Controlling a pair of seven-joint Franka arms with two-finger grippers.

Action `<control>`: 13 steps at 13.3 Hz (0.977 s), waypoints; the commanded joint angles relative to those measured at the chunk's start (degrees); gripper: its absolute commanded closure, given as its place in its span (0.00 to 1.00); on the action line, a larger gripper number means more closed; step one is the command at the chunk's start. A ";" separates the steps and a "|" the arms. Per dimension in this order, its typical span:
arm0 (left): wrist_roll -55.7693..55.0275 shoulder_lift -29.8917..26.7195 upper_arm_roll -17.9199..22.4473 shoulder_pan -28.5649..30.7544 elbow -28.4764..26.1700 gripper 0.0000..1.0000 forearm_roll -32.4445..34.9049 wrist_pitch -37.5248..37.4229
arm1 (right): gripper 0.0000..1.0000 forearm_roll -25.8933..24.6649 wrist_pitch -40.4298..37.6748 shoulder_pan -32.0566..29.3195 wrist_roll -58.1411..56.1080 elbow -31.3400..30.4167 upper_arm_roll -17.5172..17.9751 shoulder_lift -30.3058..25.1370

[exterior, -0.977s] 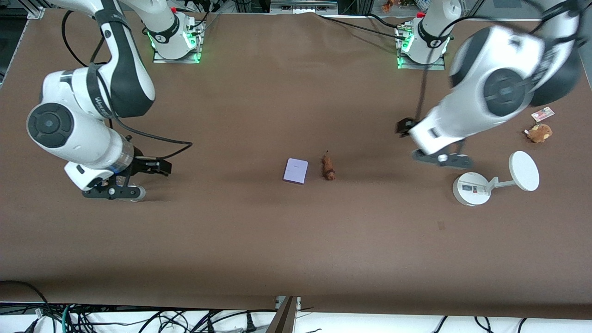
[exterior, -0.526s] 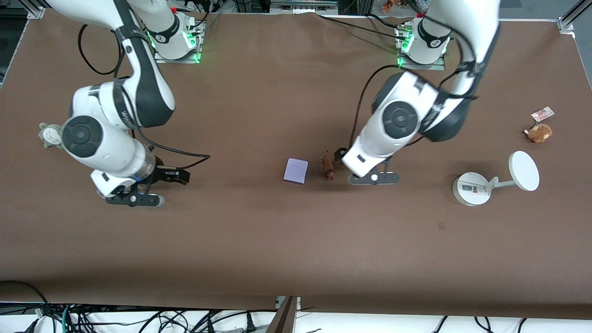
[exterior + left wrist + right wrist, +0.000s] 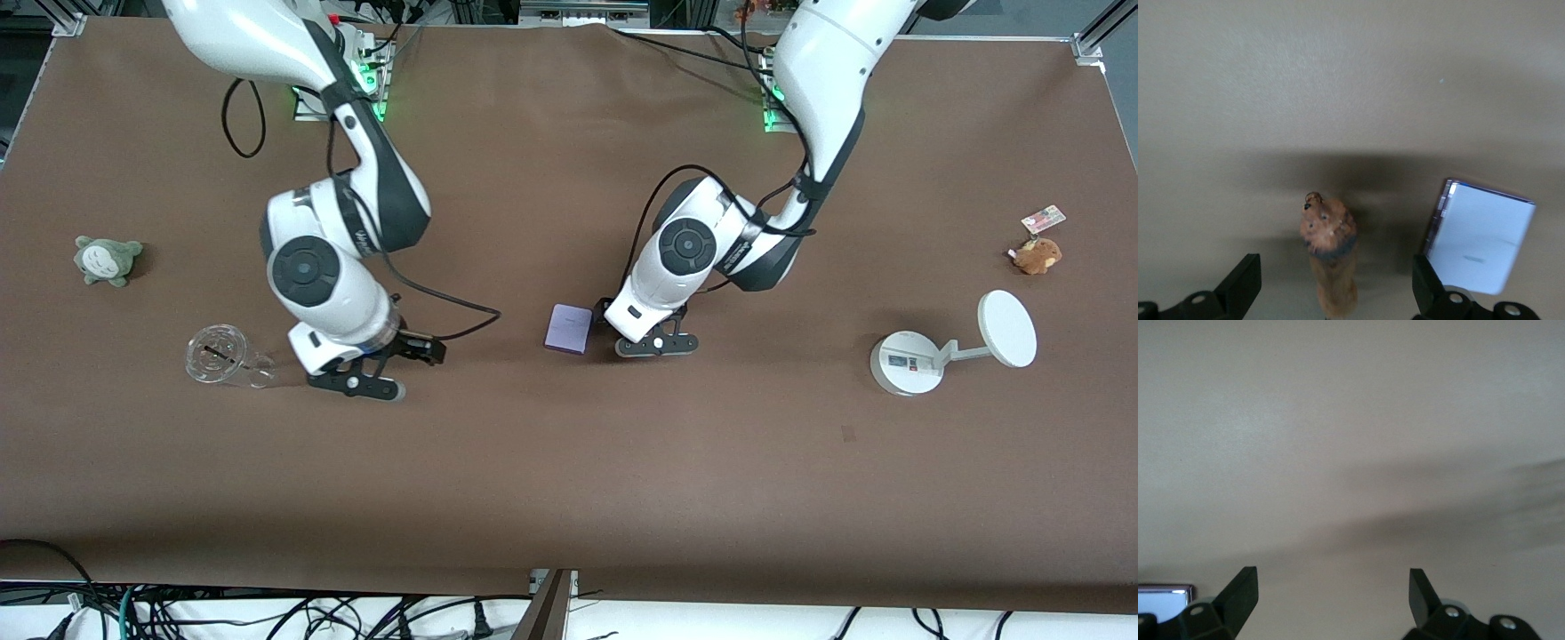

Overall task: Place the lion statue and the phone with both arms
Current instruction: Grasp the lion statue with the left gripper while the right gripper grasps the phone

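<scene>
Left gripper (image 3: 1331,293) hangs over the lion (image 3: 1330,257), fingers spread wide with the figurine between them, nothing gripped yet. In the front view the wrist hides the lion; the gripper (image 3: 656,345) sits at mid-table just beside the phone (image 3: 568,328), toward the left arm's end from it.

Right gripper (image 3: 356,384) is high over bare table (image 3: 569,480), well apart from the phone, toward the right arm's end. Fingers released, empty. In its wrist view only a corner of the phone (image 3: 1165,600) shows at the frame edge.

Step in hand, as I judge it: left arm closing on the lion, right arm heading for the phone.
- Lion is slim; centre the fingers across its body, not the thin tail, before descending.
- Phone lies close beside one finger; keep that finger from nudging it.
- Phone is flat on the table, so the right gripper likely needs a low approach across its short edges.

Containers: one clear plastic cup (image 3: 220,358) lying on its side near the right gripper; I cannot tell whether anything is in it. No tray or bin visible for placing
</scene>
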 commanded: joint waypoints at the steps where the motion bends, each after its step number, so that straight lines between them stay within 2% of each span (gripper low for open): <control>1: -1.07 0.46 0.56 -0.44 -0.12 0.34 3.32 0.91 | 0.00 0.89 2.15 1.21 1.33 1.20 -0.42 2.19; 3: -2.38 0.81 0.65 -0.44 -0.03 0.76 3.41 0.91 | 0.00 0.89 4.00 2.53 3.68 1.20 -0.42 3.68; 5: -2.65 0.82 0.56 -0.36 0.14 1.00 3.41 0.82 | 0.00 0.89 6.28 4.37 8.07 1.20 -0.42 4.92; 8: -2.65 -0.23 0.74 0.17 0.14 1.00 3.41 -0.40 | 0.00 0.89 9.36 6.48 13.18 1.20 -0.42 6.06; 10: -1.08 -4.09 2.75 2.18 0.58 1.00 3.76 -8.63 | 0.00 0.80 10.95 8.15 18.00 1.29 0.89 6.85; 13: 5.67 -6.73 2.93 8.76 0.41 1.00 5.34 -17.00 | 0.00 0.71 15.16 9.56 23.03 1.29 3.62 8.78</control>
